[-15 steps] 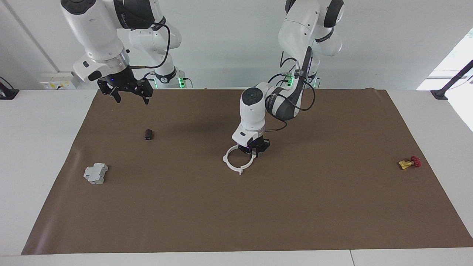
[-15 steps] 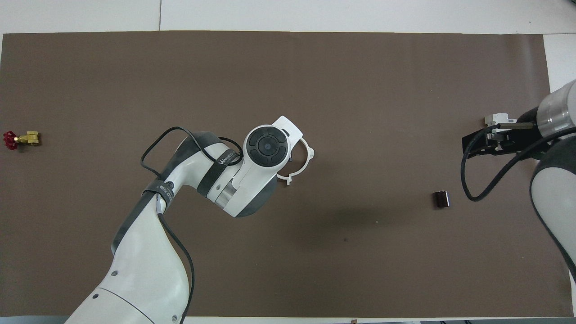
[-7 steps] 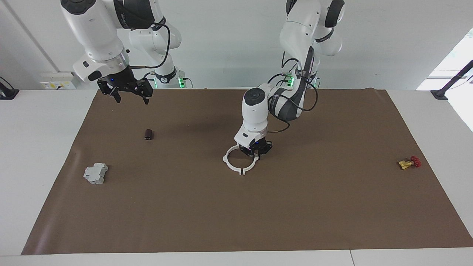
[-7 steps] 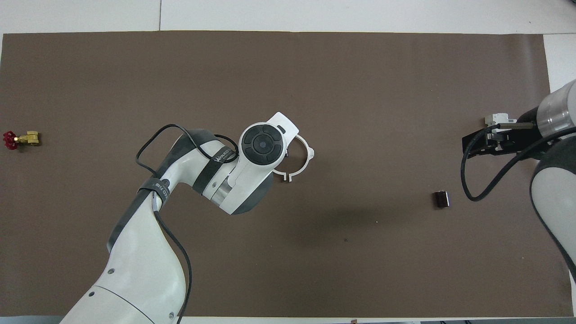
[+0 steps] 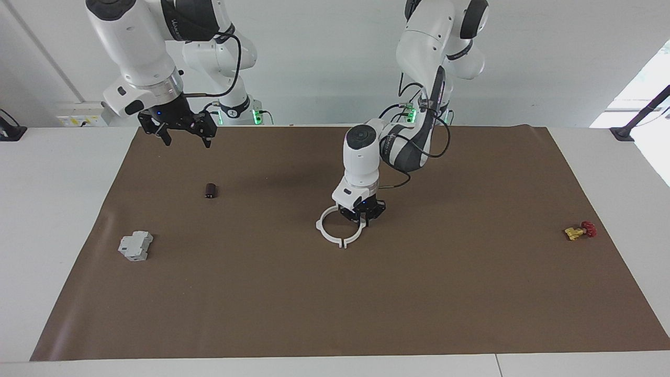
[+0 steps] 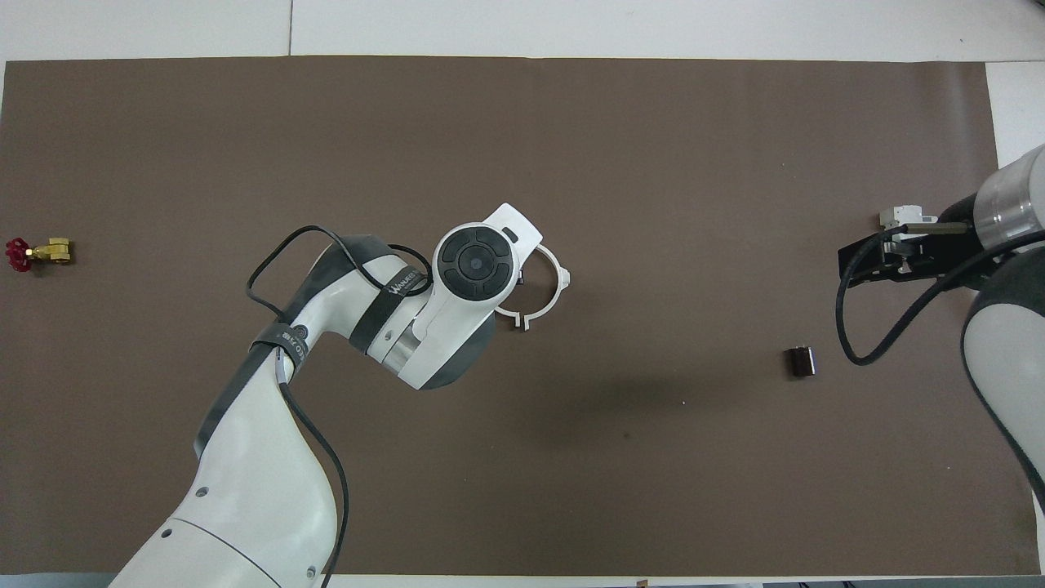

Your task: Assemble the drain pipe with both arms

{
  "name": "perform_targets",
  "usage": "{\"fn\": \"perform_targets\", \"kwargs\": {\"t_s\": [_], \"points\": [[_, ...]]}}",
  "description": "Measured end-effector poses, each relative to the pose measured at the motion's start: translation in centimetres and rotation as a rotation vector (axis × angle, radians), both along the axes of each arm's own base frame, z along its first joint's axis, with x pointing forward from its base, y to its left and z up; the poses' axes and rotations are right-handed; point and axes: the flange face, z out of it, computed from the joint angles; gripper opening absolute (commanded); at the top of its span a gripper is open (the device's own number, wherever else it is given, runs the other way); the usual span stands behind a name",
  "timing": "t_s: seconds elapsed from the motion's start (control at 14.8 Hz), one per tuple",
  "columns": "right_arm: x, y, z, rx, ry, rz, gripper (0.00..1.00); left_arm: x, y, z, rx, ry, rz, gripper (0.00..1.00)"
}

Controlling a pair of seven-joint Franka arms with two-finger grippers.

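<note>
The left end effector [image 5: 362, 217] is down at the ring [image 5: 335, 236] mid-worktop, fingers closed on its rim. The right end effector [image 5: 186, 137] waits raised, fingers spread wide, empty.

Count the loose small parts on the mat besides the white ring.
3: a grey blocky part and a dark cylinder toward the right arm's end, a yellow valve toward the left arm's end. The arms may hide others.

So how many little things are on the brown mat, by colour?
White: 1, the ring
Grey: 1, the block
Dark brown: 1, the small cylinder
Yellow and red: 1, the valve
Total: 4
</note>
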Motion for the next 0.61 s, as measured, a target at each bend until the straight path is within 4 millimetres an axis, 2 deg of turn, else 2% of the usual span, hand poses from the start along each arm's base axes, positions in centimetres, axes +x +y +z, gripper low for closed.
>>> {"fn": "perform_targets", "kwargs": {"t_s": [0.34,0.4,0.47,0.54,0.61], "points": [[0.0,0.01,0.0,0.0,0.0,0.0,1.0,-0.03,-0.04,-0.01,-0.001,-0.002,-0.001,0.0],[0.0,0.03,0.0,0.0,0.0,0.001,1.0,-0.04,-0.06,-0.02,-0.001,-0.002,-0.002,0.03],[-0.01,0.07,0.0,0.0,0.0,0.001,1.0,-0.05,-0.07,-0.02,-0.002,-0.002,-0.002,0.32],[-0.01,0.11,0.0,0.0,0.0,0.002,1.0,-0.06,-0.08,-0.02,-0.002,-0.002,-0.002,0.58],[-0.01,0.15,0.0,0.0,0.0,0.003,1.0,-0.06,-0.09,-0.01,-0.002,-0.002,-0.002,0.68]]}}
